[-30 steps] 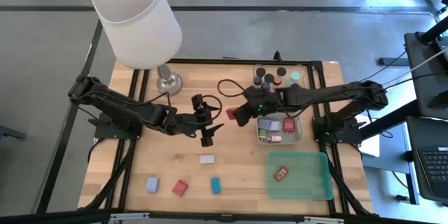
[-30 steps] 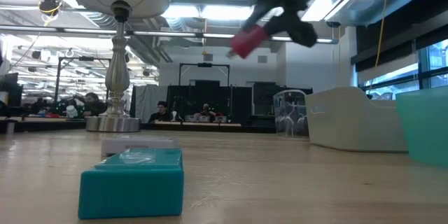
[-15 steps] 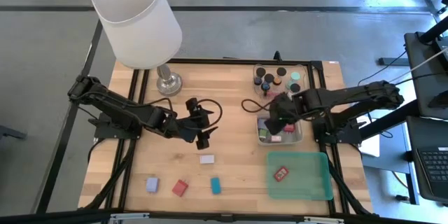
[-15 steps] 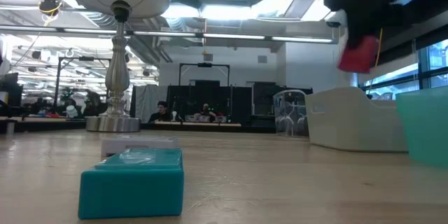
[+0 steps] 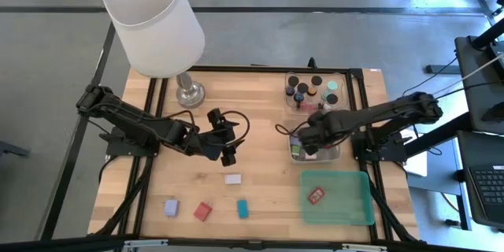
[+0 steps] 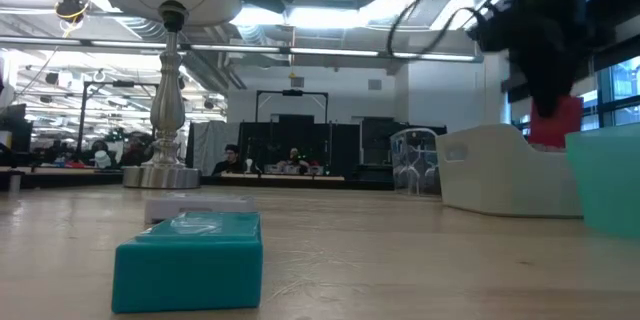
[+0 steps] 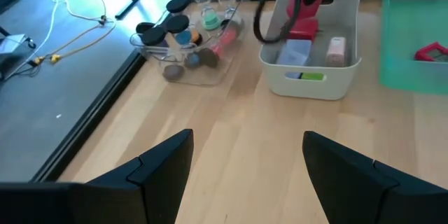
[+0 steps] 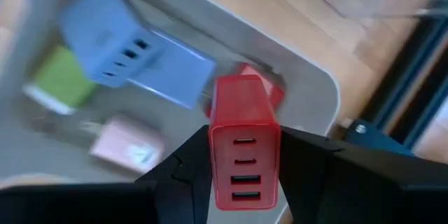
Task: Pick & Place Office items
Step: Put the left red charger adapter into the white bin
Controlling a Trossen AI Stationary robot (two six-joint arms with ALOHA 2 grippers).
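My right gripper [image 5: 309,146] hangs over the grey tray [image 5: 334,155], pointing down and shut on a red block [image 8: 244,155]. In the tray below lie lavender-blue blocks [image 8: 133,49], a green one [image 8: 59,77], a pink one [image 8: 126,147] and another red one [image 8: 269,87]. My left gripper [image 5: 229,156] hovers open above the table's middle, holding nothing. On the wood near the front edge lie a white block [image 5: 232,179], a lavender block [image 5: 170,207], a red block [image 5: 203,211] and a teal block [image 5: 242,209]. My right gripper pinches the red block by its two opposite long sides [image 8: 218,150] between both fingers [image 8: 183,166]. The fingers come from above, pointing down. The block is lifted clear, hanging over the grey tray near its rim [image 6: 500,145], its slotted end face toward the wrist camera.
A clear tray [image 5: 313,90] of capped black cylinders stands at the far right. A green tray [image 5: 350,205] holding a red item [image 5: 316,196] sits at the near right. The white-shaded lamp [image 5: 153,24] stands at the far left.
My right gripper has carried the red block from the table's middle toward the right edge, tipped from nearly level to pointing down, and sunk over the grey tray. The block stays pinched.
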